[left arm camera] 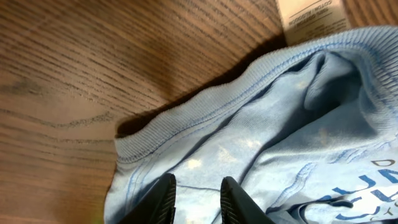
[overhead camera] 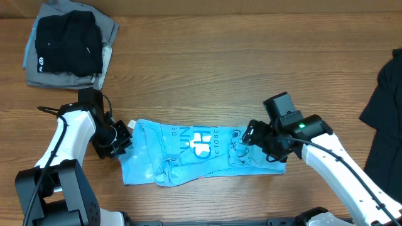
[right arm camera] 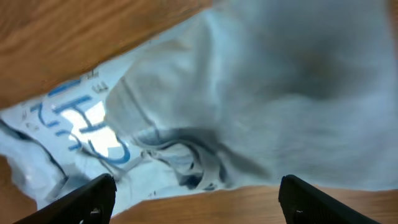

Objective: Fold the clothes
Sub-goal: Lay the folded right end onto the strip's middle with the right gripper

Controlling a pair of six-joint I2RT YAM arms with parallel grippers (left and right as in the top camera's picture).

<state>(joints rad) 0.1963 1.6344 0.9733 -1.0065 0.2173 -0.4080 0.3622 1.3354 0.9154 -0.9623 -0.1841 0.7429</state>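
Note:
The clothes (overhead camera: 201, 154) are one light blue T-shirt, lying as a crumpled long strip across the near middle of the table with blue and white lettering facing up. My left gripper (overhead camera: 122, 143) is at its left end. In the left wrist view the narrow-set fingers (left arm camera: 198, 183) hover part open over the blue fabric (left arm camera: 280, 124) just behind the ribbed collar. My right gripper (overhead camera: 257, 143) hovers over the shirt's right end. In the right wrist view it (right arm camera: 198, 183) stands wide open with only the cloth (right arm camera: 249, 93) and bare wood beneath it.
A stack of folded black and grey garments (overhead camera: 69, 44) sits at the far left corner. A large dark garment (overhead camera: 386, 119) hangs at the right edge. The shirt's white label (left arm camera: 314, 15) lies on the wood beside the collar.

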